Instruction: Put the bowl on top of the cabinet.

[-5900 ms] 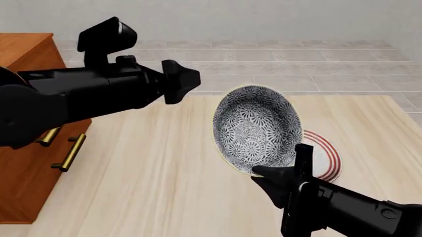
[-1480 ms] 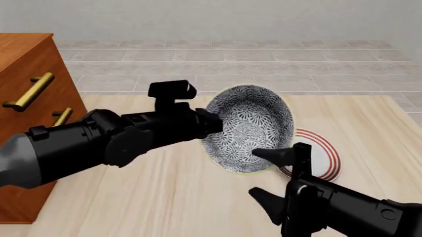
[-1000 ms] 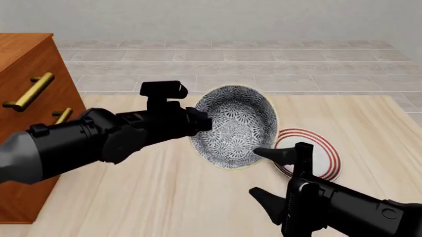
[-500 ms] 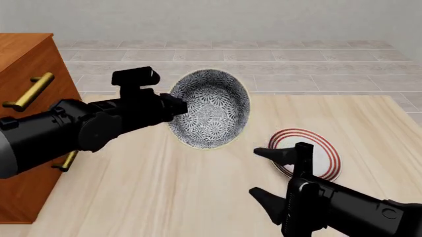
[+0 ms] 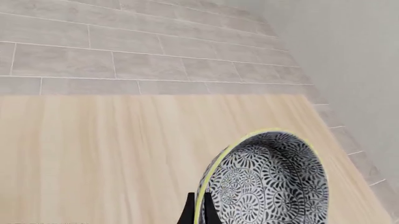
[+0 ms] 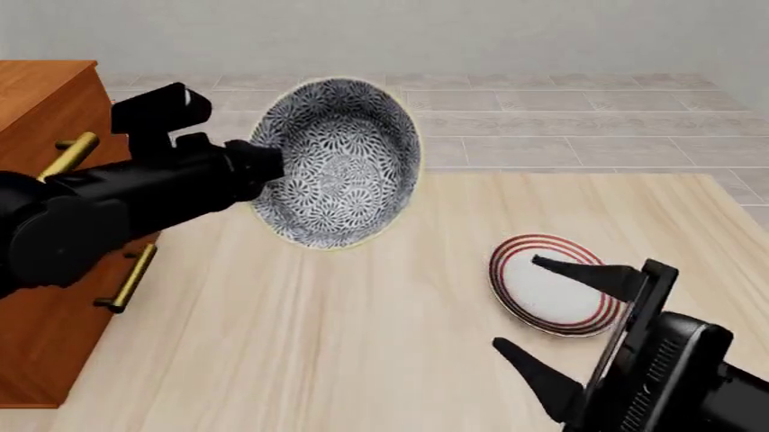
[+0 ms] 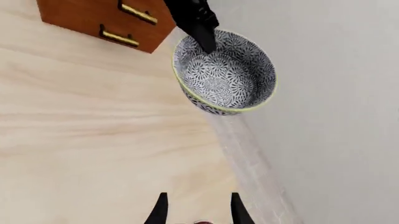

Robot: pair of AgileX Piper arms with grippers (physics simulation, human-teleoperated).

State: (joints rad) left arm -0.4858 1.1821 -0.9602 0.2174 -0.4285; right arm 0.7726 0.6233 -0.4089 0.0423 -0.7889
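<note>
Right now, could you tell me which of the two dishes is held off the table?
The patterned bowl, gripped at its rim by the left gripper; the red-ringed plate lies flat on the table.

- The round black-and-white floral bowl [image 6: 338,162], once held up by the right gripper in front of the red-ringed white plate [image 6: 554,296], now hangs clear of the pale wooden worktop [image 6: 360,333], nearer the reddish-brown wooden cabinet [image 6: 49,99].
- The left gripper [image 6: 266,162] now clamps its rim.
- The right gripper [image 6: 565,331] has let go and sits lower, jaws spread.

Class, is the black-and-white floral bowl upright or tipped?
Tipped. The black-and-white floral bowl hangs on its side, patterned inside facing the front camera, with the left gripper clamping its rim above the table.
</note>
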